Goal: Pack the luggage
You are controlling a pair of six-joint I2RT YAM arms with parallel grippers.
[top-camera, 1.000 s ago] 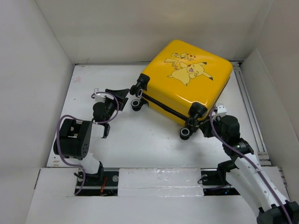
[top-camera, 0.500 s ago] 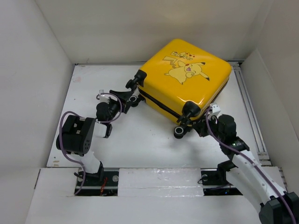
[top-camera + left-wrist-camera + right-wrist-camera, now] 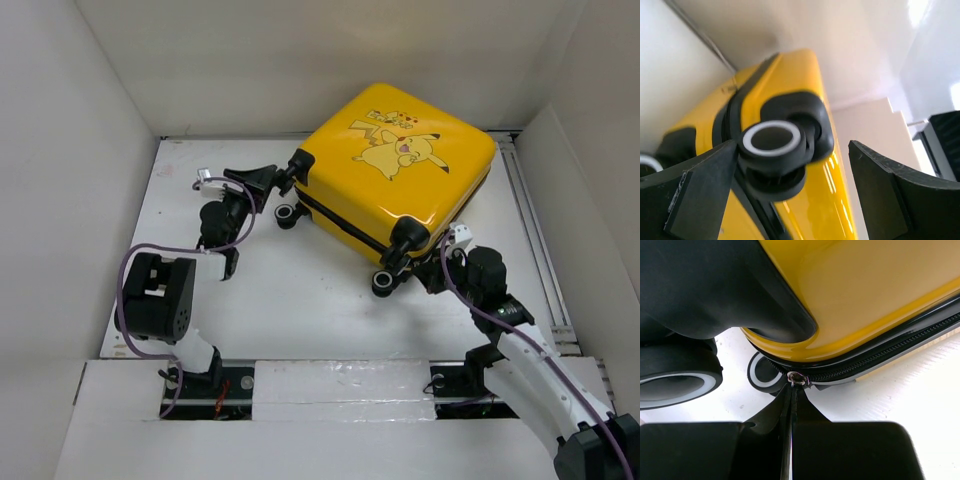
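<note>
The luggage [image 3: 400, 160], a glossy yellow hard-shell case with a Pikachu print, lies closed and tilted at the back right of the table. My left gripper [image 3: 268, 190] is open at its left wheel corner. In the left wrist view a black-and-white caster wheel [image 3: 772, 141] sits between the wide-apart fingers [image 3: 695, 195], close to the left one. My right gripper [image 3: 437, 272] is at the near right corner. Its fingers [image 3: 840, 450] are shut on the metal zipper pull [image 3: 796, 378], at the end of the black zipper [image 3: 880, 356].
White walls [image 3: 90, 150] box the table in on the left, back and right. A rail [image 3: 535, 250] runs along the right edge. Two more caster wheels [image 3: 680, 382] stand beside the right gripper. The near table edge carries a white taped strip [image 3: 340, 385].
The luggage has shifted a little back and to the left, with the right gripper following on the zipper pull. The left gripper moved further back along the wheel corner.
</note>
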